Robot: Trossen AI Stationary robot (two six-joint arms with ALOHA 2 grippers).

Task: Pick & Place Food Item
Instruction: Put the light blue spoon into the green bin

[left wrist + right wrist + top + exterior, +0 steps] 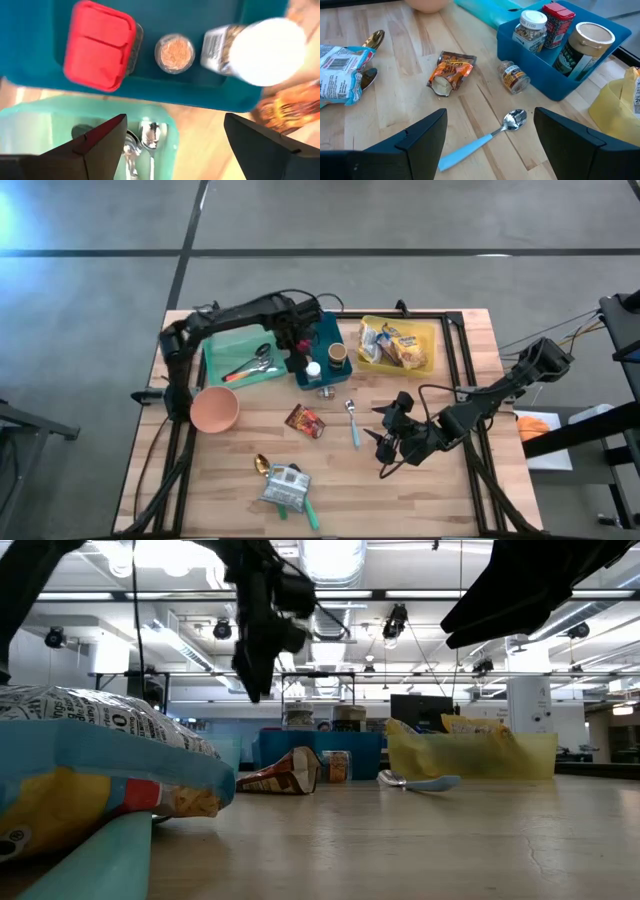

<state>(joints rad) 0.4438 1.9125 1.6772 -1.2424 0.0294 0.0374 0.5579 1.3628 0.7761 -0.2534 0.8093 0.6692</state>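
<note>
Hovering over the blue bin [322, 330], the left gripper [297, 345] has its fingers spread wide and holds nothing. Its wrist view shows a red tin [100, 46] and a white-capped jar [260, 50] in that bin. The right gripper [388, 442] is open and empty near the blue-handled spoon [482, 137], with the brown snack packet [449, 72] on the wood beyond.

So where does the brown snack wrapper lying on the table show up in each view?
High view: brown snack wrapper at table centre, just below the blue bin.
Low view: centre, in front of the blue bin.
Left wrist view: probably the blurred orange-brown patch at the right edge.
Right wrist view: left of centre.
Shared landmark: the blue bin.
</note>
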